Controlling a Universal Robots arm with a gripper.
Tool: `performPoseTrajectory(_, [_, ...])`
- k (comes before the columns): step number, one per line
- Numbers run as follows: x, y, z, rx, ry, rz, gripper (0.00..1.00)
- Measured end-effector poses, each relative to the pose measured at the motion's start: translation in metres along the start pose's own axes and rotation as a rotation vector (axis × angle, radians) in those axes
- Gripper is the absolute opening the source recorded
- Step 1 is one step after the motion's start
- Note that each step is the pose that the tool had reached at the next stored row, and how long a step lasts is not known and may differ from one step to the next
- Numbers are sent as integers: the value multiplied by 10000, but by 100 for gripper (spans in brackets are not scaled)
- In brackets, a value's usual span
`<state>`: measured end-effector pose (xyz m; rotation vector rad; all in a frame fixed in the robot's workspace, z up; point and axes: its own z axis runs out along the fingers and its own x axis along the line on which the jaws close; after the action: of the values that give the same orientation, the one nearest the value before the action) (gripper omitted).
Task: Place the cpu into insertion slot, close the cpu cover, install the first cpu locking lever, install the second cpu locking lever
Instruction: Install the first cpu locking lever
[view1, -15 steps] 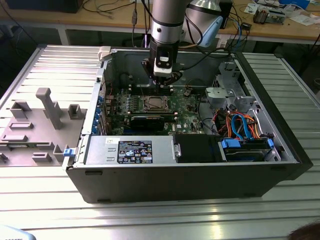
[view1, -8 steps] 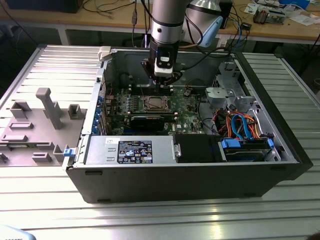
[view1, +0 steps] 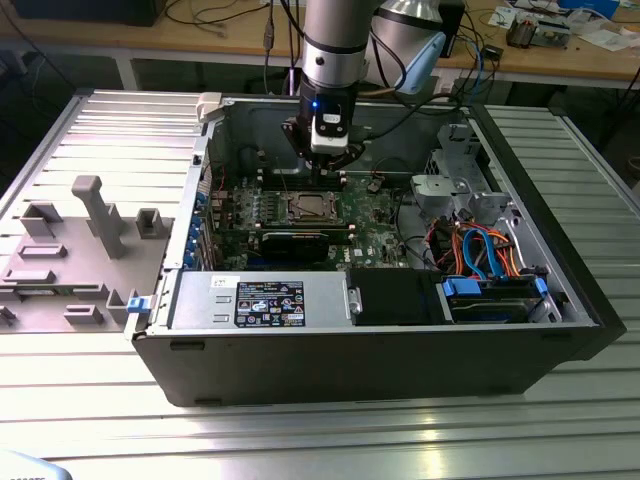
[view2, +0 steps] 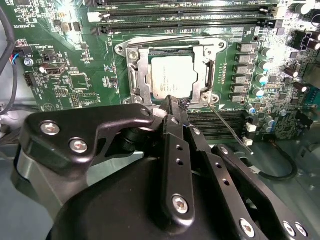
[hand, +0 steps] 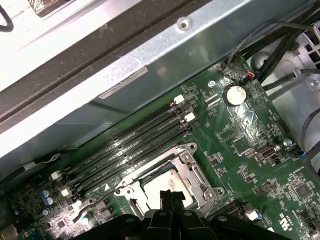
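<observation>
The cpu (view2: 172, 76) lies flat in the insertion slot (view2: 134, 82) on the green motherboard; its silvery top also shows in the first wrist view (hand: 167, 181) and the exterior view (view1: 308, 207). The cpu cover (view2: 142, 65) is a thin metal frame lying down around the chip. A thin locking lever (view2: 229, 125) sticks out slanting from one corner of the socket. My gripper (view2: 173, 101) is shut with nothing between its fingers. Its tips hover at the socket's edge, just over the chip's rim (hand: 170, 196). In the exterior view the gripper (view1: 331, 170) hangs just behind the socket.
Long black memory slots (hand: 130, 140) run beside the socket. The open computer case (view1: 380, 345) has a metal wall (hand: 165, 65) close behind the board. A labelled power-supply box (view1: 265, 300) and drive bays with orange and blue cables (view1: 480, 250) sit nearby. A grey fixture (view1: 90, 220) stands at the exterior view's left.
</observation>
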<state>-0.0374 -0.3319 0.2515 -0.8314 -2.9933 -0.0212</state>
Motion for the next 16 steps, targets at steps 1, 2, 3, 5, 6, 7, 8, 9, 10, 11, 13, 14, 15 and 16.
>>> performPoseTrajectory(1, [0, 0, 0, -1, 2, -27, 11])
performPoseTrajectory(2, [0, 0, 0, -1, 2, -47, 11])
performPoseTrajectory(3, [0, 0, 0, -2, 4, -74, 11])
performPoseTrajectory(5, [0, 0, 0, -3, 5, -130, 11])
performPoseTrajectory(6, [0, 0, 0, -2, 5, -154, 11])
performPoseTrajectory(7, [0, 0, 0, 1, 5, -200, 11])
performPoseTrajectory(8, [0, 0, 0, 3, 5, -250, 11])
performPoseTrajectory(9, [0, 0, 0, 4, 6, -303, 11])
performPoseTrajectory(10, [0, 0, 0, 4, 6, -345, 11])
performPoseTrajectory(11, [0, 0, 0, 7, 6, -371, 11])
performPoseTrajectory(13, [0, 0, 0, 8, 6, -407, 11])
performPoseTrajectory(14, [0, 0, 0, 9, 6, -424, 11])
performPoseTrajectory(15, [0, 0, 0, 11, 6, -482, 11])
performPoseTrajectory(16, [0, 0, 0, 14, 7, -565, 11])
